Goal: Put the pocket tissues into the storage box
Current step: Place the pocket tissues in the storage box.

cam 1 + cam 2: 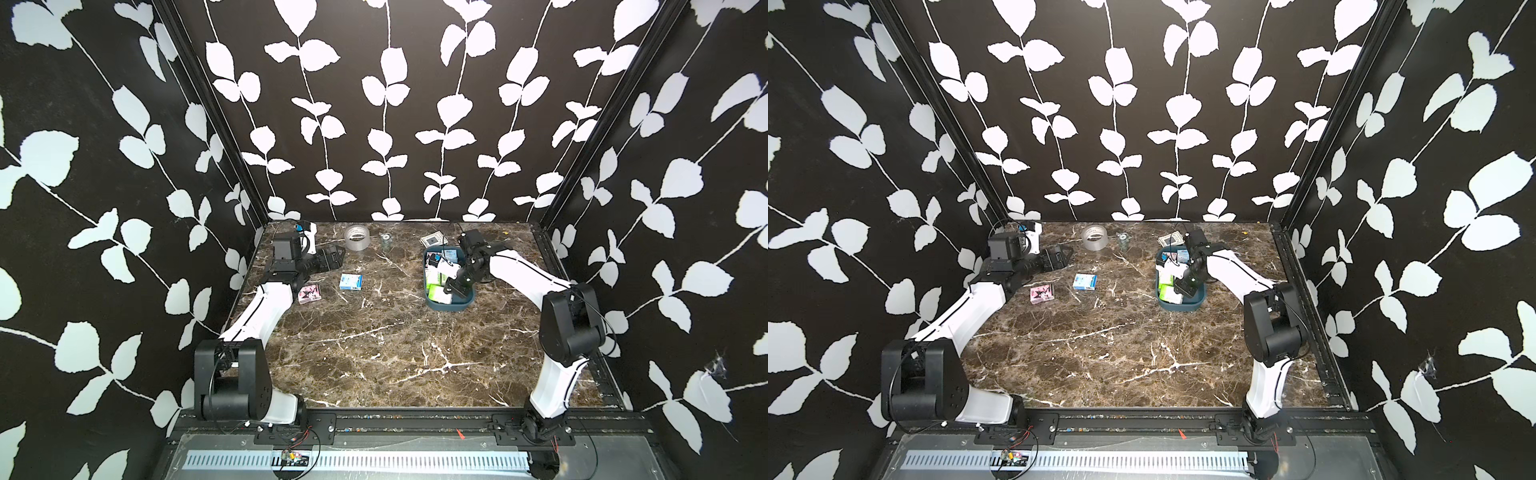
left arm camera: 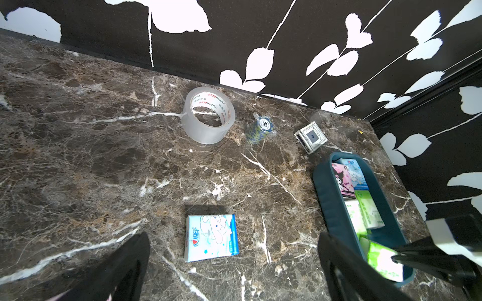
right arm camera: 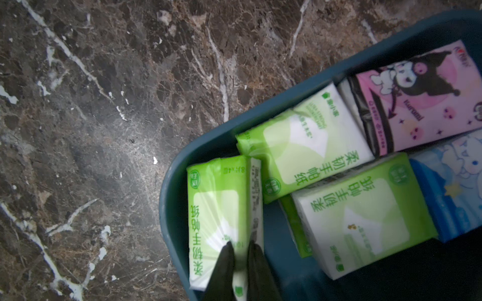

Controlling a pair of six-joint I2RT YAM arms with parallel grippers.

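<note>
Two pocket tissues [image 2: 211, 237] lie loose at left: a pink pack [image 1: 309, 293] beside the bent left arm [image 1: 266, 303], a blue pack [image 1: 350, 281] near the left gripper [image 1: 338, 257], which hovers level, jaws wide. Rightward, the storage box [image 1: 451, 306] holds more packs; the right gripper [image 3: 240, 247] tilts down into it, narrow jaws straddling a green pack [image 3: 214, 203], grip unclear.
</note>
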